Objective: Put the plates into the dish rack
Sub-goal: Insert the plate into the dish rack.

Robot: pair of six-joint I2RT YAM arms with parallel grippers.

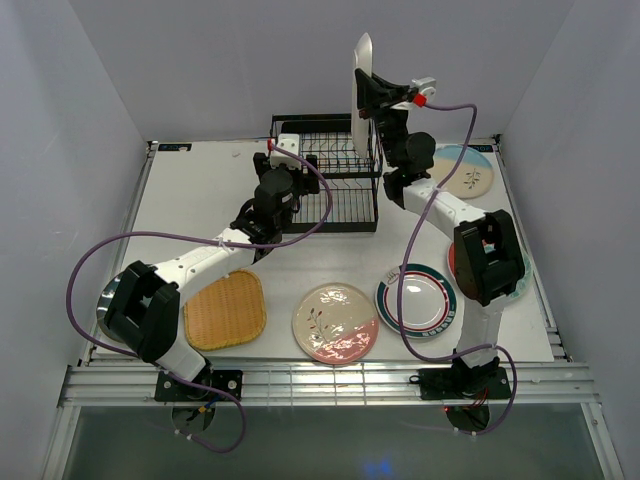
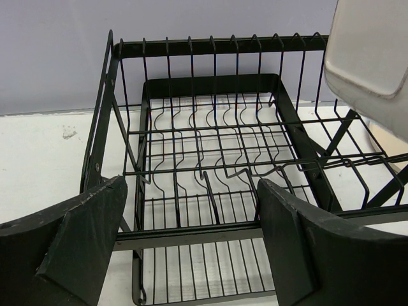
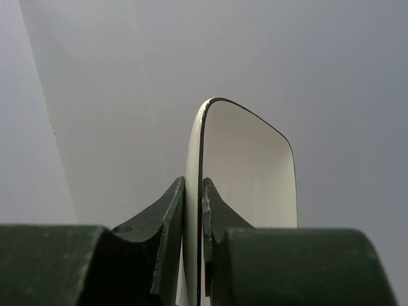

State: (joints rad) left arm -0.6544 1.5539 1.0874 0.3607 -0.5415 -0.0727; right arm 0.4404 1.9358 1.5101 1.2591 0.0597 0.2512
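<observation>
Yellow woven plate (image 1: 225,310): flat on the table (image 1: 200,200), front-left, just beside the left arm. Not loaded.
Left gripper (image 2: 191,217): jaws spread wide, nothing between them. Sits at the dish rack's left side, looking across it.
Dish rack (image 1: 322,121): back-centre of the table. No plate visible in the upper slots or on the grid base.
Pink floral plate (image 1: 335,322): flat, front edge, centre.
White plate (image 1: 362,70): rounded rectangle, standing on edge with its long axis vertical, in the air over the rack's right end. Its lower corner is clear of the wires.
Right gripper (image 3: 193,194): clamped on the white plate's side rim, one finger on each face.
Key relation: slots lie below the white plate and a little to its left. The right arm is nearer and already carries it. My read is a descent that keeps the plate upright and in line with the slot wires. Main risk is the corner catching the top rail.
Teal-red rim plate (image 1: 417,298): flat, front edge, right of centre.
Red floral plate (image 1: 451,262): right edge, mostly hidden under the right arm.
Sprig plate (image 1: 462,170): flat, back-right corner.
</observation>
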